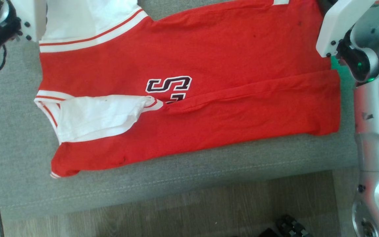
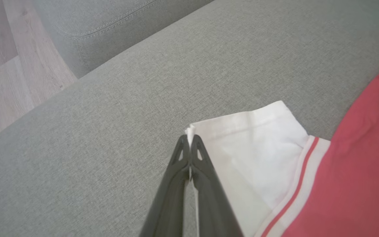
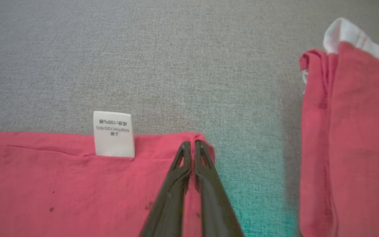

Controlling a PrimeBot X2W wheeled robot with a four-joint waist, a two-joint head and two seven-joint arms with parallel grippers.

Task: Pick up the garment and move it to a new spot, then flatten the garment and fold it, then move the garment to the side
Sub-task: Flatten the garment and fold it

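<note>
Left gripper (image 2: 189, 142) pressed together, pinching the corner of the white sleeve (image 2: 252, 148); a sliver of white cloth pokes out past the tips. Grip sits at the cuff's outer corner, likely so that side can be lifted and carried over in a fold. Sofa (image 2: 127, 98) grey, bare around the sleeve.

Shirt (image 1: 209, 56) lies flat on the sofa seat, spread sideways in head view, sleeves to the left, hem to the right, near the seat's front edge with floor (image 1: 176, 210) below. Red body, white sleeves with red stripe trim, dark logo (image 1: 168, 85) mid-chest, partly covered. Near side already folded in: near sleeve (image 1: 100, 115) and a long red flap (image 1: 258, 108) lie over the body, reaching the logo. Far side not folded yet. A few small dark specks on the cloth.

Right gripper (image 3: 192, 145) fingers together on the far hem corner, red cloth bunched at the tips, reads as a pinch. Label (image 3: 113, 134) white, just beside the fingers, sticking out past the far edge onto the sofa. Both grips sit at the two ends of the far edge, so my guess: step in hand is folding the far side toward the near side.
</note>
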